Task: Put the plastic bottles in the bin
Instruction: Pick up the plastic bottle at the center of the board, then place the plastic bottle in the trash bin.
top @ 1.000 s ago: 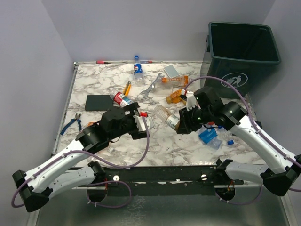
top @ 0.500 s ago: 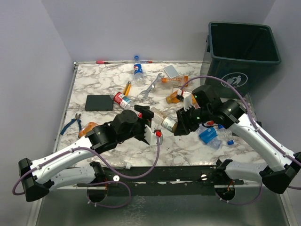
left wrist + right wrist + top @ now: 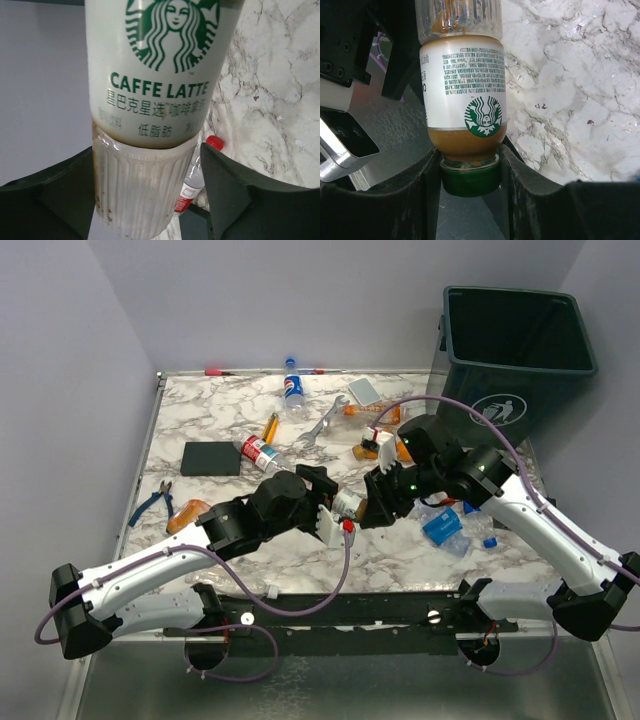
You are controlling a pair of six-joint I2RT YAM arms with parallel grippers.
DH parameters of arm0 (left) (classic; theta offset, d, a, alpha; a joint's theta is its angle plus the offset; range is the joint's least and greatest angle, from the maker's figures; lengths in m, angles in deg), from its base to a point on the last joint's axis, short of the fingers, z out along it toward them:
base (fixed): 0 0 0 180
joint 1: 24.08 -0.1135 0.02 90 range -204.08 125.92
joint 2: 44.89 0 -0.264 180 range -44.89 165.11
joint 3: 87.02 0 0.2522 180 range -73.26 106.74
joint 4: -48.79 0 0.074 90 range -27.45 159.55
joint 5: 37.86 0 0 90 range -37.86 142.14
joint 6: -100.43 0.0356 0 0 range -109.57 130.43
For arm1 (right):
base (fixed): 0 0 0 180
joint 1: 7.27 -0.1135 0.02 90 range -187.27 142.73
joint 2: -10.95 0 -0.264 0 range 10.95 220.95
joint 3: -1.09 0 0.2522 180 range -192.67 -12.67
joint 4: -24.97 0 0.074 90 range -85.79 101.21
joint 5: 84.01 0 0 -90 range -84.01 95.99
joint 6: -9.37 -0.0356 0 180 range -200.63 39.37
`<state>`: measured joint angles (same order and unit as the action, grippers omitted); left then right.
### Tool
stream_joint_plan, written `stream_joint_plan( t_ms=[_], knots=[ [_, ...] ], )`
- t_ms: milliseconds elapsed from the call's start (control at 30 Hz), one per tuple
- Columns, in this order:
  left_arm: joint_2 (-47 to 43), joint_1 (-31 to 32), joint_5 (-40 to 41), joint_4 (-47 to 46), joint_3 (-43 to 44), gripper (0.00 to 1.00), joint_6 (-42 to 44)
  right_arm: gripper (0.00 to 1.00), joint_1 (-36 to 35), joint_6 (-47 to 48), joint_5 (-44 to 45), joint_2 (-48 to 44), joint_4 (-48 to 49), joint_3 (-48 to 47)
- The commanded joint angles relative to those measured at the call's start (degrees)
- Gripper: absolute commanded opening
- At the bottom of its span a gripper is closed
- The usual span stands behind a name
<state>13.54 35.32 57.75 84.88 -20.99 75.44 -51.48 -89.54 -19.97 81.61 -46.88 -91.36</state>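
Right pincer clamps latte bottle by cap; left pincer flanks base, contact unclear.

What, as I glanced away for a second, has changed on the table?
The left gripper swung right and forward to the latte bottle; its jaws now flank the bottle's base. The right gripper, clamped at the green cap, carried the bottle slightly left to meet it. The bin, wrench and loose bottles stayed put.

Overhead view looks down the table; both wrist views closely share the latte bottle.
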Motion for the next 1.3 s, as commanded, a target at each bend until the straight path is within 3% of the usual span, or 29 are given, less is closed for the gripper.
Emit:
stream_joint_plan(
  t_ms=[0, 100, 167, 200, 233, 300, 400, 467, 667, 833, 933, 1067, 1167, 1267],
  knots=[
    [0.6, 0.4, 0.9, -0.9, 2.0, 0.69, -0.8, 0.00, -0.6, 0.9, -1.5, 0.1, -1.1, -2.0],
    [0.5, 0.4, 1.1, -1.4, 2.1, 0.53, -1.3, 0.00, -0.7, 0.5, -1.3, -0.2, -1.1, -2.0],
    [0.2, 0.4, 1.1, -2.0, 1.8, 0.51, -1.2, 0.00, -0.7, 0.2, -1.4, -0.4, -1.1, -2.1],
    [0.0, 0.4, 1.1, -2.2, 1.7, 0.50, -1.3, 0.07, -0.7, 0.0, -1.3, -0.6, -1.0, -2.3],
    [-0.3, 0.5, 1.0, -2.3, 1.6, 0.48, -1.5, 0.26, -0.7, -0.2, -1.3, -0.8, -0.9, -2.6],
    [-0.6, 0.5, 0.8, -2.5, 1.4, 0.45, -2.2, 0.52, -0.7, -0.7, -1.7, -1.8, -0.3, -3.4],
    [-1.7, 0.5, 0.1, -3.2, 0.6, 0.40, -4.6, 0.74, -0.6, -2.9, -0.1, -4.2, 1.8, -5.0],
    [-2.6, 0.5, -0.7, -3.7, -0.1, 0.39, -6.8, 0.98, -0.7, -3.9, 2.4, -5.4, 1.9, -8.0],
    [-5.5, 0.5, -4.5, -4.1, -2.5, 0.32, -20.2, 1.00, -0.7, -7.7, 11.7, -11.0, 8.3, -10.3],
    [-7.3, 0.5, -13.2, -8.7, -5.3, 0.27, -46.3, 1.00, -0.7, -14.1, 22.1, -26.7, 33.7, 7.8],
    [-8.8, 0.5, -20.6, -19.2, -10.3, 0.27, -66.8, 1.00, -0.7, -14.4, 21.6, -31.1, 41.9, 14.2],
    [-12.2, 0.5, -24.0, -44.3, -21.2, 0.26, -92.7, 1.00, -0.7, -16.0, 19.6, -32.3, 45.8, 17.9],
    [-14.8, 0.5, -21.6, -52.6, -26.0, 0.24, -100.9, 1.00, -0.6, -19.0, 17.4, -33.0, 53.1, 22.4],
    [-16.6, 0.6, -21.0, -53.4, -26.9, 0.24, -102.2, 1.00, -0.7, -21.4, 15.2, -30.9, 56.3, 24.2]
  ],
)
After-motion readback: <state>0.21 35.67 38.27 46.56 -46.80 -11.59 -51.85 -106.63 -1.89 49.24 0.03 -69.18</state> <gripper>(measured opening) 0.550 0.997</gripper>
